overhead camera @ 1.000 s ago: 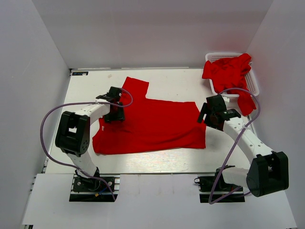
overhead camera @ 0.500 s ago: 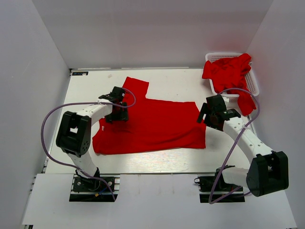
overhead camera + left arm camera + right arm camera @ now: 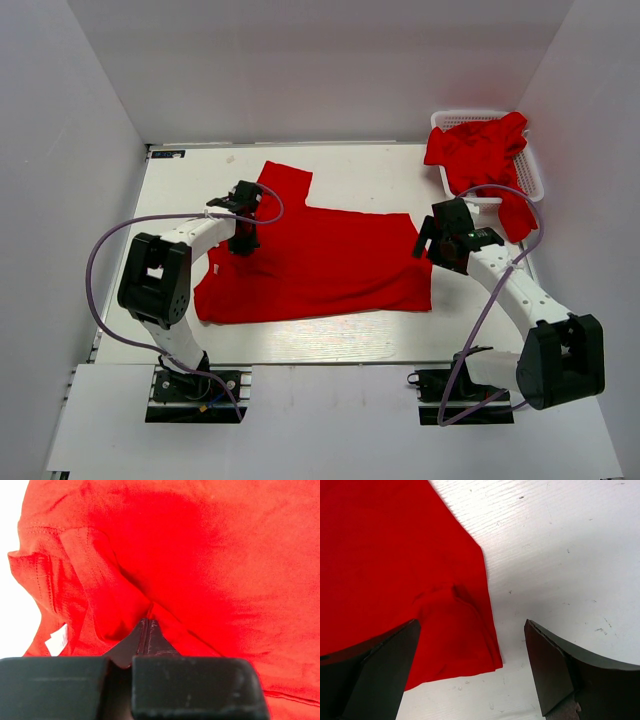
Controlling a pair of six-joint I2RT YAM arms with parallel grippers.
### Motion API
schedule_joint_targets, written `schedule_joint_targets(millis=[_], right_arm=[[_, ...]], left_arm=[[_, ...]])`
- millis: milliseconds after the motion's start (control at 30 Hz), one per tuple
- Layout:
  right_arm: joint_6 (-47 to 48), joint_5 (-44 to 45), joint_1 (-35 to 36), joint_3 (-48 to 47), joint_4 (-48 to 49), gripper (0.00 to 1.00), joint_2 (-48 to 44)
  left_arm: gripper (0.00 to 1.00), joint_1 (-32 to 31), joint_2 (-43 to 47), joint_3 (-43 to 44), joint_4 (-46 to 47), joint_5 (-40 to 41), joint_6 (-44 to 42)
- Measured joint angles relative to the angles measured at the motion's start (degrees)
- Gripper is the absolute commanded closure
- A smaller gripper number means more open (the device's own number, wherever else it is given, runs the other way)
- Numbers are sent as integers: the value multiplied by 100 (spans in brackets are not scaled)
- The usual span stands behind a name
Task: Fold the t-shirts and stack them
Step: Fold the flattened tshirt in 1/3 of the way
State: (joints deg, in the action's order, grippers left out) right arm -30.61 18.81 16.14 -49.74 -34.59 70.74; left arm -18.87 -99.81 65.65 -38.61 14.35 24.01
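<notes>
One red t-shirt (image 3: 320, 262) lies spread flat on the white table, a sleeve pointing to the far side. My left gripper (image 3: 243, 238) sits at its left side near the neck opening. In the left wrist view its jaws (image 3: 149, 625) are shut, and folds of the t-shirt (image 3: 225, 555) pucker into their tip. My right gripper (image 3: 432, 240) hovers at the shirt's right edge. It stands wide open (image 3: 472, 625) over the t-shirt's corner (image 3: 380, 555), holding nothing. More red t-shirts (image 3: 478, 150) are heaped in the basket.
The white lattice basket (image 3: 470, 115) stands at the back right, with cloth hanging over its near rim. A white label (image 3: 57, 640) shows inside the shirt's neck. Bare white table (image 3: 570, 540) lies to the right of the shirt's corner. White walls enclose the table.
The left gripper's jaws have shut on cloth near the shirt's neck after standing open. The right arm has barely moved.
</notes>
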Motion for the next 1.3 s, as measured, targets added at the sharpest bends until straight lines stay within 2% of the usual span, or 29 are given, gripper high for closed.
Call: schedule_joint_targets(millis=[200, 433, 633, 1300], right_arm=[[2, -15, 0, 0, 0, 10, 26], [37, -31, 0, 0, 2, 10, 26], [90, -37, 0, 0, 4, 10, 90], [109, -33, 0, 0, 0, 10, 114]], left_arm=[[100, 0, 7, -35, 181, -48, -164], [100, 0, 315, -483, 1235, -769, -988], [100, 0, 466, -529, 2061, -1355, -1827], [100, -7, -245, -461, 2538, -2511, -3062]])
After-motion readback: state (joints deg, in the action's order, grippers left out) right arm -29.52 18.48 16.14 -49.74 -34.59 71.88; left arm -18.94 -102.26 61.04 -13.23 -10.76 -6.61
